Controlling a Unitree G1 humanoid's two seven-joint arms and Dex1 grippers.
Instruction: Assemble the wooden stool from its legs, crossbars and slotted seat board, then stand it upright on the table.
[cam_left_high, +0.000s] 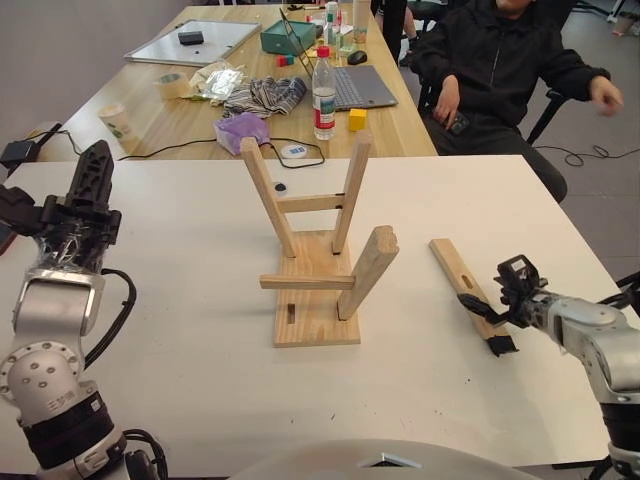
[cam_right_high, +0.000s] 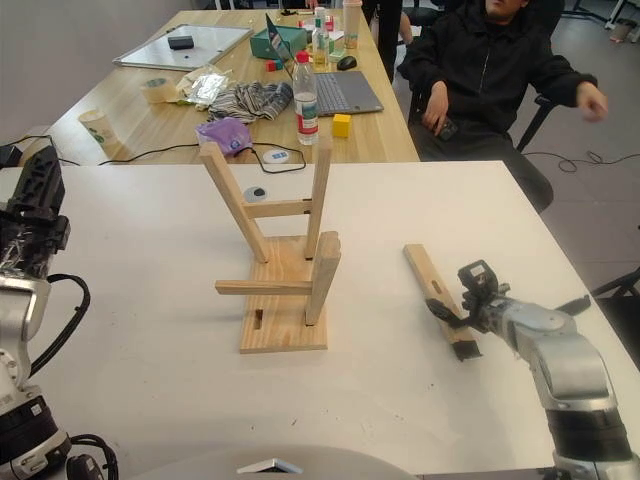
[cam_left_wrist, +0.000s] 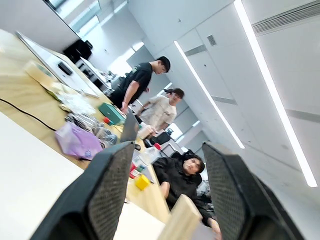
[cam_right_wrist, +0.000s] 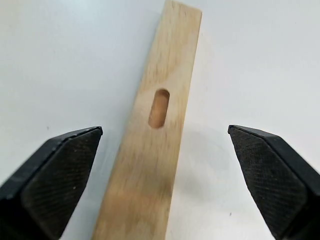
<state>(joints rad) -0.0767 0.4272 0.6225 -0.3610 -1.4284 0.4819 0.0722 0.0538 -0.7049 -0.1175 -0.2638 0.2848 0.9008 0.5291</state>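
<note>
The slotted seat board (cam_left_high: 318, 325) lies flat in the middle of the white table. Three legs stand up from it: two at the back (cam_left_high: 268, 197) (cam_left_high: 352, 192) and one at the front (cam_left_high: 368, 270). One crossbar (cam_left_high: 311, 203) joins the back pair, and a second crossbar (cam_left_high: 305, 282) runs left from the front leg. A loose leg (cam_left_high: 455, 272) with a slot (cam_right_wrist: 159, 107) lies flat to the right. My right gripper (cam_left_high: 486, 322) is open, low over that leg's near end, a finger on each side. My left gripper (cam_left_high: 92, 170) is raised at the far left, pointing forward, open and empty.
A small black disc (cam_left_high: 281, 187) lies behind the stool on the white table. The wooden table beyond holds a bottle (cam_left_high: 323, 95), laptop (cam_left_high: 360, 88), yellow block (cam_left_high: 357, 120), purple bag (cam_left_high: 240, 130) and paper cup (cam_left_high: 115, 120). A seated person is at the back right.
</note>
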